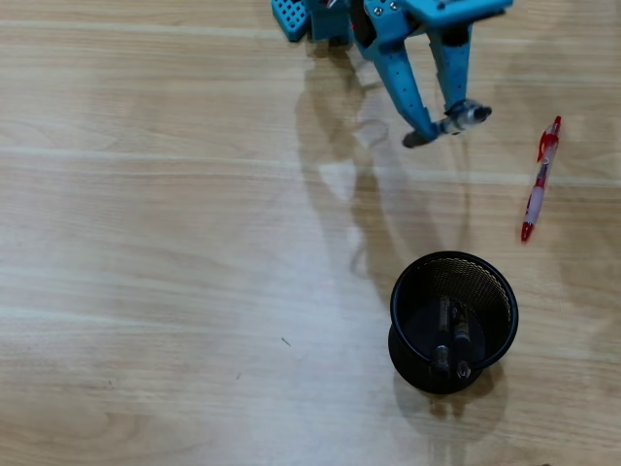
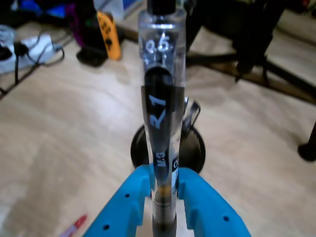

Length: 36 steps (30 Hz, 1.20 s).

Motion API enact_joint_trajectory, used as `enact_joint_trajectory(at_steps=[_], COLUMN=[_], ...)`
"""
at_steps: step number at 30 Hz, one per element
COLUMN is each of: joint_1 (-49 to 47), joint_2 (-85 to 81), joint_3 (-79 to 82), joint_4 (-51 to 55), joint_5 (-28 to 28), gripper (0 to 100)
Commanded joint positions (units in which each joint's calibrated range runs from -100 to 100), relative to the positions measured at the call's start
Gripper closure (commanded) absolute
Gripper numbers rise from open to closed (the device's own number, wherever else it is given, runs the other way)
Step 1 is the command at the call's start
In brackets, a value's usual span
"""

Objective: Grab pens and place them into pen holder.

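The gripper (image 2: 163,197) clamps a clear-barrelled pen (image 2: 162,98) above the bench (image 1: 146,243); carry it over the mesh pen holder (image 1: 453,321), centre inside the rim, release low; the red-and-white pen (image 1: 539,180) lies apart.

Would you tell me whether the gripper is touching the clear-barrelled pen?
Touching. The wrist view shows the gripper with both blue fingers pressed against the clear-barrelled pen, no gap either side.
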Motion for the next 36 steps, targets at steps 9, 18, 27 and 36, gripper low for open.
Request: enact_joint_trajectory(at_steps=[9, 18, 27, 36], joint_1=[1.0, 2.1, 1.8, 0.6], joint_2=[16.2, 26.5, 29.5, 27.5], joint_3=[-3.9, -3.4, -3.2, -2.9], joint_4=[-46.5, -50.2, -50.1, -49.0], joint_5=[-1.9, -4.4, -4.9, -4.8], gripper=[98, 98, 85, 90])
